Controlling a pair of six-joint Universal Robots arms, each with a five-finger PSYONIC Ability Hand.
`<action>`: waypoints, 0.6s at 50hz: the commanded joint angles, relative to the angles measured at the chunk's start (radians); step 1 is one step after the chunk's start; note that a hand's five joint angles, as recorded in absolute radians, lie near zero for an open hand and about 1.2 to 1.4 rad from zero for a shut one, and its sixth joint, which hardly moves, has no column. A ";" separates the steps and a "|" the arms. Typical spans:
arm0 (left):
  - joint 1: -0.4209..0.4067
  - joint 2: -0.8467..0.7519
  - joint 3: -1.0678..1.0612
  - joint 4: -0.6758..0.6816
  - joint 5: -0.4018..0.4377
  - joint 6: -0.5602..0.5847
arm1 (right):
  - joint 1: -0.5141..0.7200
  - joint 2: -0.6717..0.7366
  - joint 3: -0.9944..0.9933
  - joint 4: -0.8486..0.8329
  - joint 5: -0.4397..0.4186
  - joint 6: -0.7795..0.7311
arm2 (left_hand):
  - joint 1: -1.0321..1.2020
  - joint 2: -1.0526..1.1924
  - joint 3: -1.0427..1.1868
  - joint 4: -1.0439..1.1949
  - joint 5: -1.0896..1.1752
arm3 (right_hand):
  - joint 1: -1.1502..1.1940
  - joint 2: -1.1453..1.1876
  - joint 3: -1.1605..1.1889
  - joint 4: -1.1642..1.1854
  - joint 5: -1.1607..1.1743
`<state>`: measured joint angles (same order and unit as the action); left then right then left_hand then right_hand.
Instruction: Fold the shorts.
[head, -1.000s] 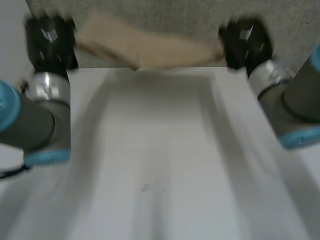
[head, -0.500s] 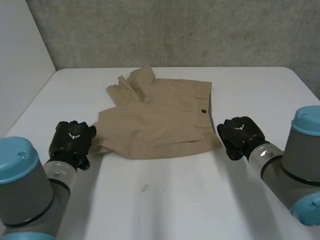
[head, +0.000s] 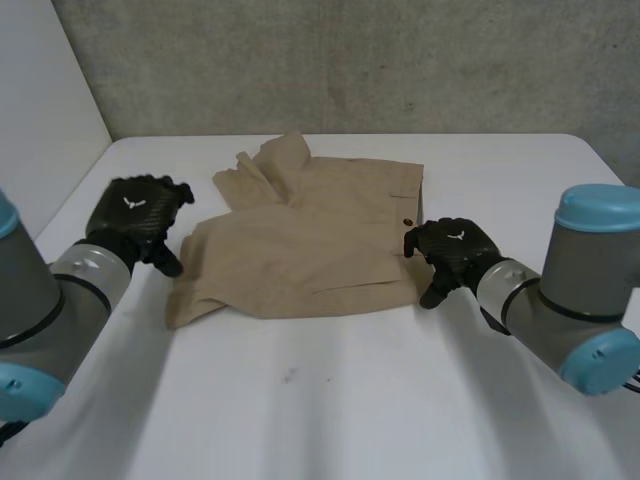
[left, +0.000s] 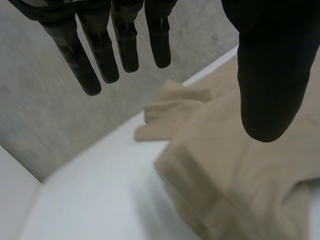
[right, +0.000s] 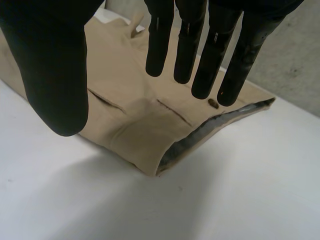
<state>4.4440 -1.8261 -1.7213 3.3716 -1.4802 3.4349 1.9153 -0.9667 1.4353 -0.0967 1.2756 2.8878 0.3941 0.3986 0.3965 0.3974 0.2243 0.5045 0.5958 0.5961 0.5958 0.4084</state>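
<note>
Table (head: 330, 420): it is carrying the shorts on its far half, with bare white surface toward the robot to fold onto.
Shorts (head: 310, 250): they are lying mostly flat, with a rumpled flap at the far left corner. That flap is probably worth smoothing before any crease.
Left hand (head: 135, 215): it is hovering just beside the left edge, fingers straight and spread, thumb apart, holding nothing. It should be pinching both layers of the hem, not the top one alone.
Right hand (head: 455, 250): it is hanging at the near right corner, fingers straight, thumb wide, gripping nothing. I cannot tell if it is touching the cloth.
Waistband (right: 215, 125): it is gaping slightly at that end, so the grip should be closing it.
Button (right: 212, 104): it is sitting by the fingertips, marking the edge to lift evenly with the left side.
</note>
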 joint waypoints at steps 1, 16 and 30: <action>0.054 -0.099 0.078 -0.149 0.012 -0.108 | 0.001 0.108 -0.136 0.069 0.010 -0.015 | -0.051 -0.056 -0.054 -0.055 -0.056 | 0.244 0.153 0.152 0.153 0.165; 0.086 -0.119 0.071 -0.186 0.026 -0.109 | 0.001 0.177 -0.210 0.100 0.030 -0.059 | -0.166 -0.170 -0.168 -0.169 -0.171 | 0.464 0.373 0.372 0.373 0.386; 0.080 -0.114 0.060 -0.184 0.023 -0.108 | 0.001 0.180 -0.219 0.112 0.028 -0.061 | -0.163 -0.167 -0.165 -0.166 -0.168 | 0.452 0.361 0.361 0.361 0.374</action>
<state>4.5222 -1.9407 -1.6615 3.1874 -1.4568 3.3273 1.9159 -0.7872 1.2229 0.0136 1.3043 2.8280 0.2613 0.2443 0.2553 0.2501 0.0659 0.6953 0.8101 0.8087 0.8092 0.6171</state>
